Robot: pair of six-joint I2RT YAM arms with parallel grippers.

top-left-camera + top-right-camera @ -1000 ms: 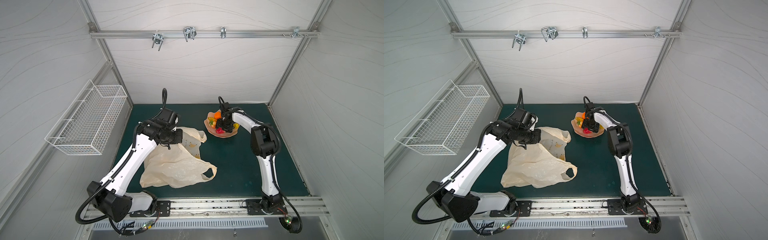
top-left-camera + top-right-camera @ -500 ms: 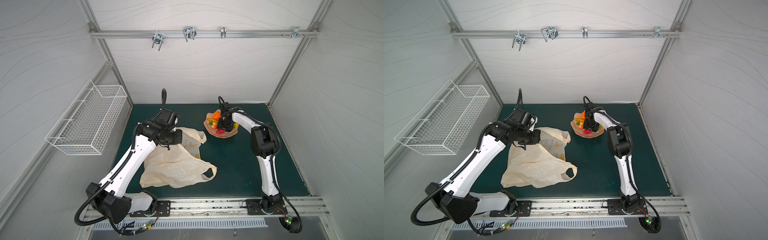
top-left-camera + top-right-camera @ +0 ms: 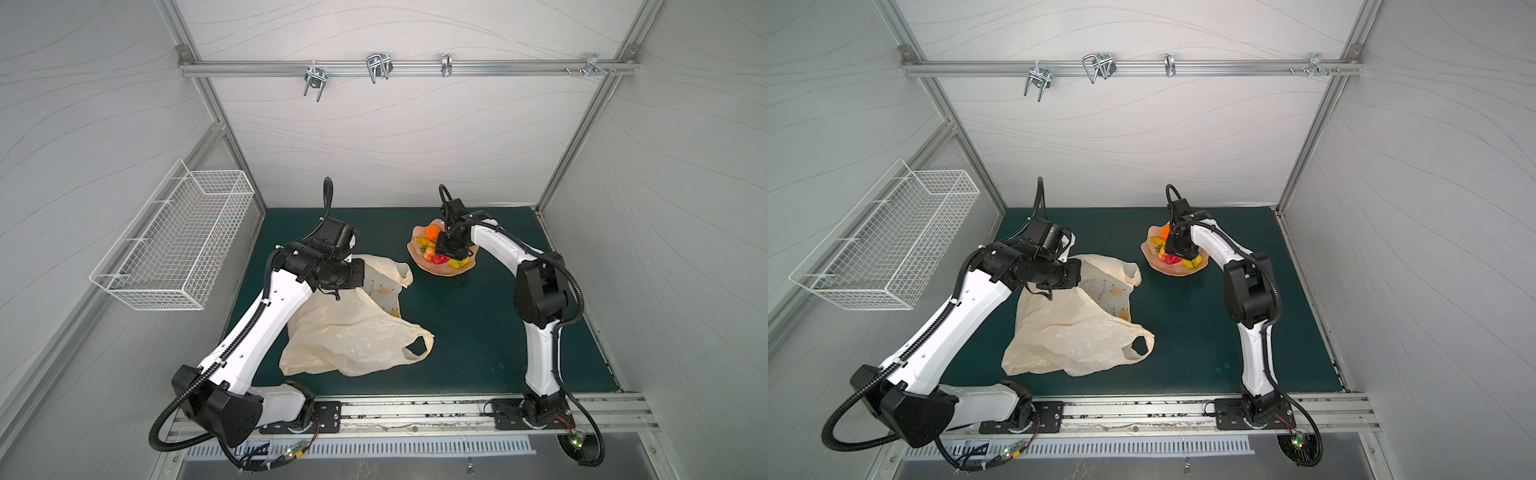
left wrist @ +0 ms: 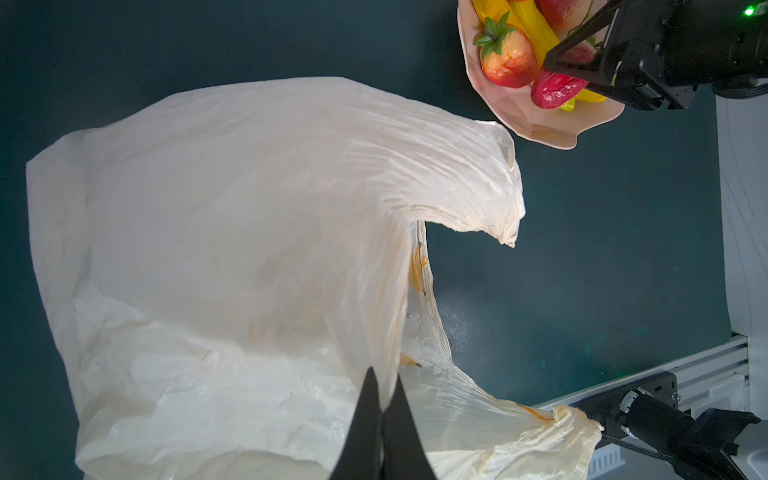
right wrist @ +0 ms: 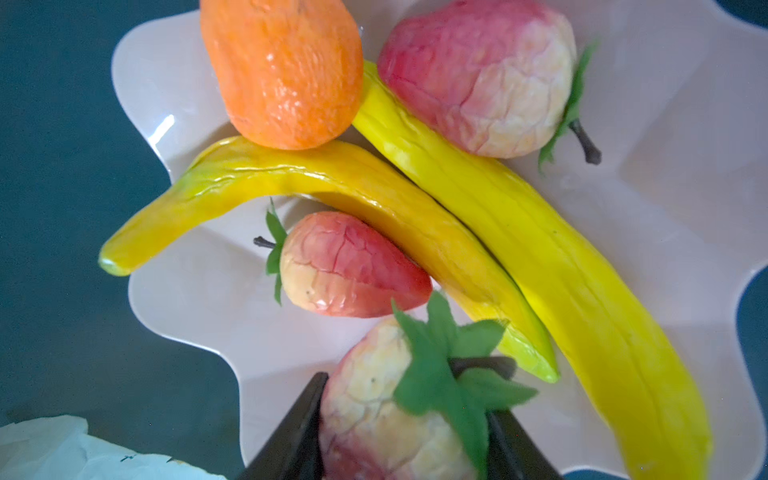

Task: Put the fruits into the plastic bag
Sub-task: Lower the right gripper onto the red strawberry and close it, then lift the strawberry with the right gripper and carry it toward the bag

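Right gripper (image 5: 409,374) is closing on a strawberry (image 5: 374,419) in the pink bowl (image 5: 665,124). Its jaws have narrowed over the last second and are now touching the fruit on both sides, with the green top poking up between them. I'm reading that as pick made, lift just started.

Left gripper (image 4: 384,374) is staying pressed together, pinching the plastic bag (image 4: 228,208) at its edge and holding the mouth up. In a top view the plastic bag (image 3: 353,332) is lying left of centre, crumpled, cream and translucent, with one loop handle pointing lower right. The pink bowl is sitting upper centre, near it but apart.

Two bananas (image 5: 540,257), an orange (image 5: 286,70) and two more strawberries (image 5: 345,266) are waiting in the bowl. I can't tell whether anything is inside the bag.
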